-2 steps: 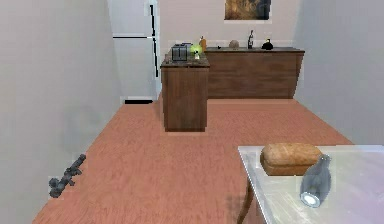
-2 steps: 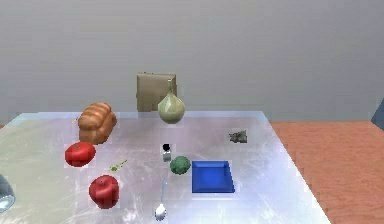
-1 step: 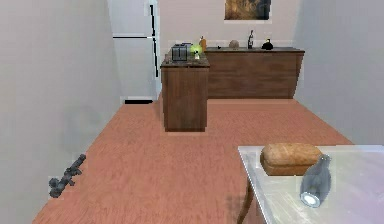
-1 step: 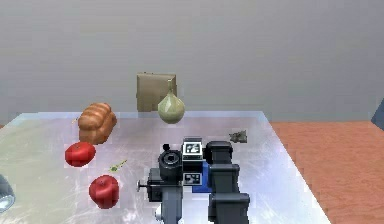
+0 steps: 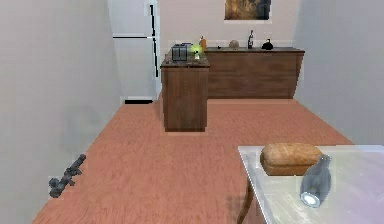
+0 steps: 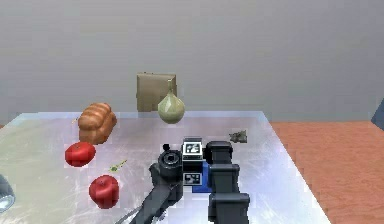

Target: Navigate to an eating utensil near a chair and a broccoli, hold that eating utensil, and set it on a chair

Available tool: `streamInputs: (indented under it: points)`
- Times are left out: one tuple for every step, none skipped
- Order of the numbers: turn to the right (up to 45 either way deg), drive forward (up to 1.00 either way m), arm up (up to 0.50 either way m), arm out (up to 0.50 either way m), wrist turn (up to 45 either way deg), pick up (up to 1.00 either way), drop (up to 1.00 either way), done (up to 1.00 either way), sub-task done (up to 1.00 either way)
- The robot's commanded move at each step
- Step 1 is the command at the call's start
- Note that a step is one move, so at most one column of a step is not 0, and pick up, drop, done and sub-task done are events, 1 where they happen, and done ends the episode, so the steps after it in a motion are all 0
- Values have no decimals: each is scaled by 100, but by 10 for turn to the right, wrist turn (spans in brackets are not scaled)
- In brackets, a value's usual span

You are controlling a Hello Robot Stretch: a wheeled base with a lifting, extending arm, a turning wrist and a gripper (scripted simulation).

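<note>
1. Arm side view: a pale tabletop [image 6: 260, 165] spans most of the picture, with a grey wall behind it and red-brown floor at the right.
2. The dark arm [image 6: 226, 195] rises from the bottom edge, and two white marker squares [image 6: 193, 150] sit at its far end.
3. The end effector [image 6: 148, 208] sits left of the markers, low over the tabletop, its thin fingers [image 6: 155, 197] running down-left.
4. Cannot tell the finger state from these pictures, or whether anything is held, because things lie on the tabletop right at the far end.
5. Task thing: a thin grey strip [image 6: 127, 216] lies at the bottom edge just beside the finger ends. It could be the eating utensil but is too small to confirm, and contact is unclear.
6. A red round fruit [image 6: 104, 190] lies just left of the end effector, and a second red fruit [image 6: 80, 153] lies farther back-left.
7. A bread loaf [image 6: 97, 120] lies at the far left, and a pale green bulb [image 6: 172, 107] is near the far edge.
8. A tan squarish panel [image 6: 152, 88] stands behind the bulb and may be a chair back.
9. A small grey-brown lump [image 6: 238, 135] lies right of the markers, well apart from the fruit.
10. Forward view: the bread loaf [image 5: 292, 158] and a glass bottle [image 5: 317, 182] are on the tabletop corner [image 5: 360, 200] at lower right.
11. Far end of the room: a white fridge [image 5: 135, 50] and wooden kitchen counters [image 5: 250, 72].
12. A dark object [image 5: 68, 177] lies on the floor at lower left.
</note>
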Motion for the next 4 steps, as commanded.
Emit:
streamInputs:
  points:
    - [0,0,0,0,450,0,0,0,0]
    - [0,0,0,0,450,0,0,0,0]
    - [0,0,0,0,210,0,0,0,0]
    - [0,0,-30,0,0,0,0,0,0]
